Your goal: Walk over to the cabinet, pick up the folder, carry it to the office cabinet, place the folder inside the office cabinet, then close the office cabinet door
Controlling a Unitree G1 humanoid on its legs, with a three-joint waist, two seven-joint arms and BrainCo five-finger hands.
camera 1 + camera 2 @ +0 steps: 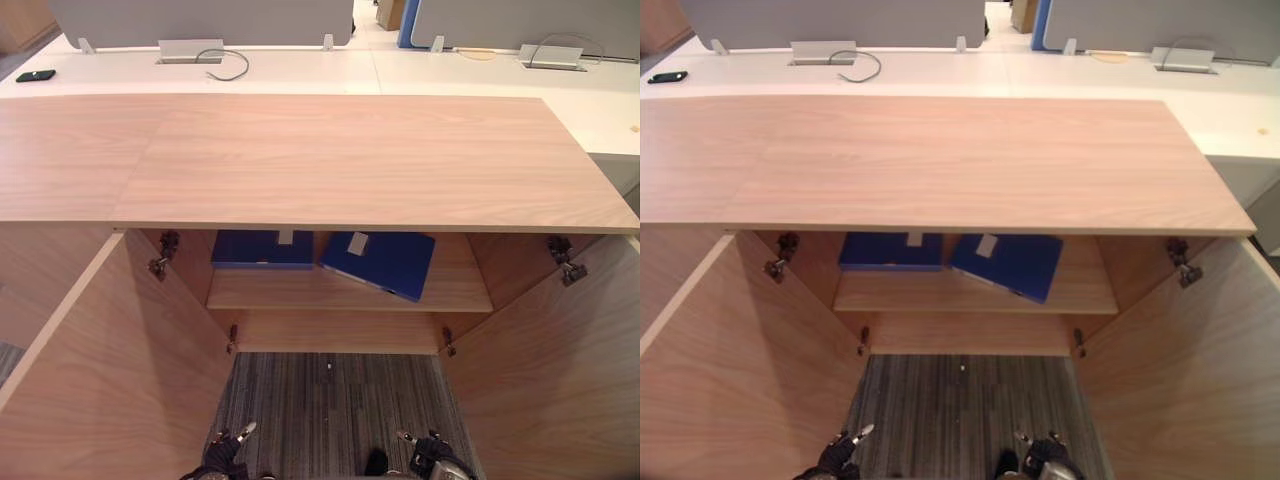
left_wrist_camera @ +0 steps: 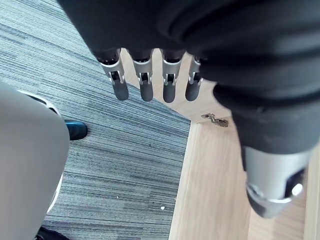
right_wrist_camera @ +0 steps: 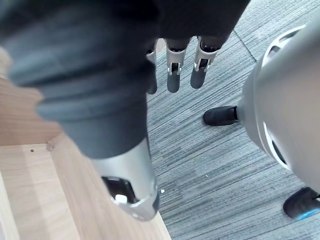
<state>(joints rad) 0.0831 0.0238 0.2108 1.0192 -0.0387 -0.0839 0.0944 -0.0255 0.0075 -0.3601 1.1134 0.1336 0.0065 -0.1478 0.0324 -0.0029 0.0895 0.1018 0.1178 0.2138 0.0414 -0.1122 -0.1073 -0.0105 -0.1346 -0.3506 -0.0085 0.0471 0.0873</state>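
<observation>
Two blue folders lie on the shelf (image 1: 300, 290) inside the open wooden cabinet (image 1: 320, 160). One folder (image 1: 262, 248) lies flat at the left. The other folder (image 1: 380, 262) lies skewed at the right, its corner near the shelf edge. Both cabinet doors stand wide open, the left door (image 1: 110, 370) and the right door (image 1: 550, 370). My left hand (image 1: 225, 455) and right hand (image 1: 430, 455) hang low near the floor, well short of the shelf. Straight fingers (image 2: 143, 85) on the left hand hold nothing. The right hand's fingers (image 3: 172, 75) are straight too, and hold nothing.
Grey carpet (image 1: 330, 400) runs between the open doors. Behind the cabinet stand white desks (image 1: 300, 72) with grey partitions, a cable (image 1: 228, 65), a metal cable box (image 1: 190, 50) and a black phone (image 1: 35, 75).
</observation>
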